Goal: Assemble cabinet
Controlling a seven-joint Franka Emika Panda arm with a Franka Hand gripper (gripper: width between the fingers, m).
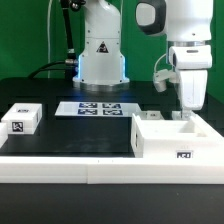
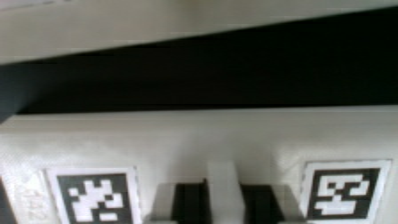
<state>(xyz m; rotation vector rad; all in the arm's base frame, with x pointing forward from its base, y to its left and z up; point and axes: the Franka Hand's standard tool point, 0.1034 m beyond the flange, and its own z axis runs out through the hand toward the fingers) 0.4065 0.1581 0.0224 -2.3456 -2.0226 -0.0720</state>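
Note:
The cabinet [image 1: 160, 140] is a large white open box at the exterior view's right, near the table's front edge, with a marker tag on its front wall. My gripper [image 1: 186, 116] reaches down at its far wall. In the wrist view the cabinet [image 2: 214, 145] fills the lower half of the frame, with two marker tags on it. My gripper [image 2: 222, 203] has its dark fingers [image 2: 189, 206] close on either side of a thin white wall between those tags. A small white tagged panel [image 1: 22, 120] lies apart at the exterior view's left.
The marker board [image 1: 95, 108] lies flat in the middle of the black table. The white robot base [image 1: 101, 55] with a triangular sticker stands behind it. A white ledge [image 1: 60, 165] runs along the table's front.

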